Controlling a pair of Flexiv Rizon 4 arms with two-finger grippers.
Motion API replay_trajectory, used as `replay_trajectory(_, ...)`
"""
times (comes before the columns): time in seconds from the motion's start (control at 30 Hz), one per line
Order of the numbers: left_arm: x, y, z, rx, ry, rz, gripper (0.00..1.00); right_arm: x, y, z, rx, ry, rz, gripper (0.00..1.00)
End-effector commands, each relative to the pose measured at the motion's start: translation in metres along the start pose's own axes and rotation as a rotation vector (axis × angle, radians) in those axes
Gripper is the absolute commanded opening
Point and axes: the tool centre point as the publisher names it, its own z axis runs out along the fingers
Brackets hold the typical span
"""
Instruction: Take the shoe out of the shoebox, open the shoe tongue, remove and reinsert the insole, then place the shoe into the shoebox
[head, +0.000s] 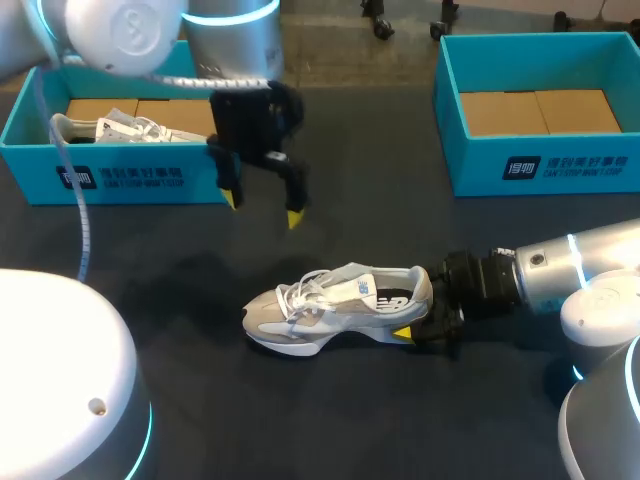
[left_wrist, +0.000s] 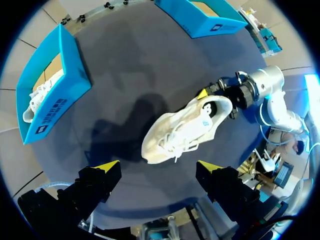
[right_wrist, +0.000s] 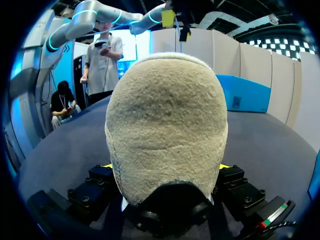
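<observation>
The right gripper is clamped on the heel of the shoe. In the right wrist view the fuzzy beige heel fills the space between the two fingers, with a sliver of yellow tip showing against it on either side. The right arm comes in low from the right, its wrist nearly level with the table.

The shoe is a white and grey sneaker with white laces. It stands upright on its sole near the middle of the table, toe pointing left and heel pointing right into the gripper. Its opening faces up and its laces lie loose over the tongue. It is well apart from both boxes.

The left gripper hangs above the table, near the toe of the shoe, with its fingers spread apart and nothing between them. Its yellow tips point down and it touches nothing. In the left wrist view the shoe lies ahead of the open fingers.

Just beyond the left gripper, at the far left, sits the left shoebox, a blue box. A second shoe, also white, lies inside it. The right shoebox sits at the far right, with its brown cardboard floor showing.
</observation>
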Motion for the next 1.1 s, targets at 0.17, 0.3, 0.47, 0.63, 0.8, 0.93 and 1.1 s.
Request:
replay_trajectory(0.17, 0.027, 0.0, 0.018, -0.006, -0.041, 0.026, 1.0, -0.002, -0.002, 0.004, 0.003, -0.003, 0.0, 0.0)
replay_trajectory(0.3, 0.035, 0.002, 0.023, -0.013, -0.053, 0.042, 1.0, -0.002, -0.002, 0.004, 0.003, -0.003, 0.0, 0.0)
replay_trajectory(0.47, 0.041, 0.007, 0.027, -0.016, -0.065, 0.058, 1.0, -0.002, -0.002, 0.004, 0.003, -0.003, 0.0, 0.0)
replay_trajectory(0.63, 0.041, 0.009, 0.028, -0.013, -0.088, 0.075, 1.0, -0.002, -0.002, 0.004, 0.003, -0.003, 0.0, 0.0)
replay_trajectory(0.8, 0.041, 0.009, 0.028, -0.013, -0.088, 0.075, 1.0, -0.002, -0.002, 0.004, 0.003, -0.003, 0.0, 0.0)
replay_trajectory(0.93, 0.041, 0.009, 0.028, -0.013, -0.088, 0.075, 1.0, -0.002, -0.002, 0.004, 0.003, -0.003, 0.0, 0.0)
replay_trajectory(1.1, 0.041, 0.009, 0.028, -0.013, -0.088, 0.075, 1.0, -0.002, -0.002, 0.004, 0.003, -0.003, 0.0, 0.0)
